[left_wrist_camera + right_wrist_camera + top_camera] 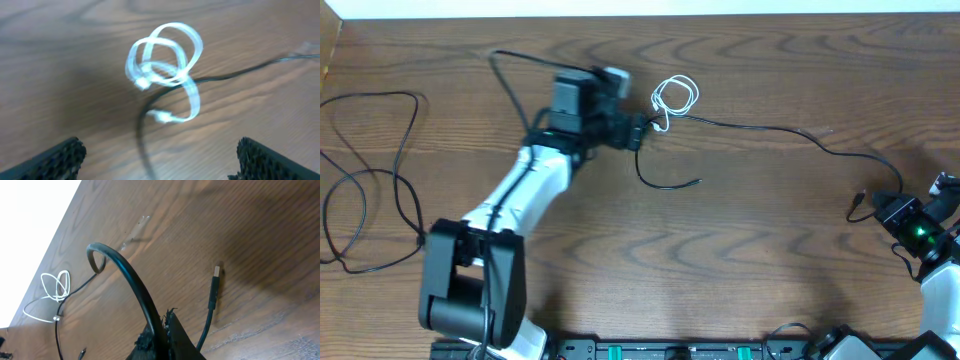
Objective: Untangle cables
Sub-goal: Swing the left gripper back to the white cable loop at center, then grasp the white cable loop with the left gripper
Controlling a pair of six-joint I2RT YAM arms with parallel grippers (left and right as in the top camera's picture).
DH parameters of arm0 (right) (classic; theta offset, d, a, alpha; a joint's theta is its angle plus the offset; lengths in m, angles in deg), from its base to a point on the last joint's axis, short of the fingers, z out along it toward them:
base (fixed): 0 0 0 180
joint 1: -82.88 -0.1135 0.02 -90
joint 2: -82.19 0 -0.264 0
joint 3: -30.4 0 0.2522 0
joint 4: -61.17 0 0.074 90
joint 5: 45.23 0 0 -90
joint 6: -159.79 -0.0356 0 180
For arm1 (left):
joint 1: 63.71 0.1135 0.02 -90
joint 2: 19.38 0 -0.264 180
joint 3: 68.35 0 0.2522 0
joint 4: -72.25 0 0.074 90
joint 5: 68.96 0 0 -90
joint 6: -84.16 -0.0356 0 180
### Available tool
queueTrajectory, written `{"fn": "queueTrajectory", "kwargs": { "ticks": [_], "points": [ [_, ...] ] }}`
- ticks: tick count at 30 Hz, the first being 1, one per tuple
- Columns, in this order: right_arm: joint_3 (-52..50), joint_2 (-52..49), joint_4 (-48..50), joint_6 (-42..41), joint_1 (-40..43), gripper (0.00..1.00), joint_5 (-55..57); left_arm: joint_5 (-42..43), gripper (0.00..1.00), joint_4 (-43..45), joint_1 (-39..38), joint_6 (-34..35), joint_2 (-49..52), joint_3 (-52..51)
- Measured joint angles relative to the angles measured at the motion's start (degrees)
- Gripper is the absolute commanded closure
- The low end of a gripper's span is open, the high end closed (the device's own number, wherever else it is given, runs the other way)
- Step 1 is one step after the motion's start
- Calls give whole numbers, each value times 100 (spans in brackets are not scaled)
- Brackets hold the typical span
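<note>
Brown wood-grain table [720,260], white strip [620,6] beyond far edge.

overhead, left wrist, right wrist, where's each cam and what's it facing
Overhead: above the table, facing down; left arm, right arm show.
Left wrist: on left arm, facing down at white cord; open left pincer frames it.
Right wrist: on right arm, facing across the table; shut right pincer holds black cord.
All three share both cords.

Left gripper [159,152] spread wide, right gripper [166,324] clamped.
</note>
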Motion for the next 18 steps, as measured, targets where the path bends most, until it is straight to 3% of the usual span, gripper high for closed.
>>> {"fn": "queueTrajectory", "kwargs": {
  "ticks": [8,18],
  "points": [
    [0,0,-2,0,0,99,2,-306,2,562,-739,68,0,0],
    [0,0,-57,44,0,99,4,-378,2,772,-920,400,96,0]
  ]
}}
